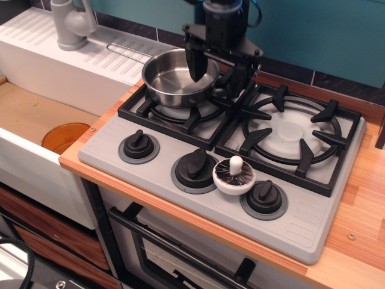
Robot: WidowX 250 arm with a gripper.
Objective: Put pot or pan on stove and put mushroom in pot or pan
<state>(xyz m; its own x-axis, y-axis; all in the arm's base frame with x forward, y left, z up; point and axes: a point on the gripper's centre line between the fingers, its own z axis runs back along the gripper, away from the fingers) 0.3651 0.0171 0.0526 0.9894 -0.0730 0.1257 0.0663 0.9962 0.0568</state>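
The shiny steel saucepan [175, 78] sits on the left burner grate of the grey stove [114, 164], its thin wire handle [127, 53] pointing back left over the drainboard. The pan is empty. My gripper [217, 71] is open and hangs over the pan's right rim, one finger [196, 65] above the inside of the pan and the other [239, 77] outside it to the right. The mushroom [234, 175] lies cap down, stem up, on the stove's front panel between the middle and right knobs.
Three black knobs [195, 164] line the stove's front. The right burner grate [293, 133] is bare. A white sink with a faucet [72, 24] and an orange disc [65, 136] lies to the left. A wooden counter [361, 205] borders the stove on the right.
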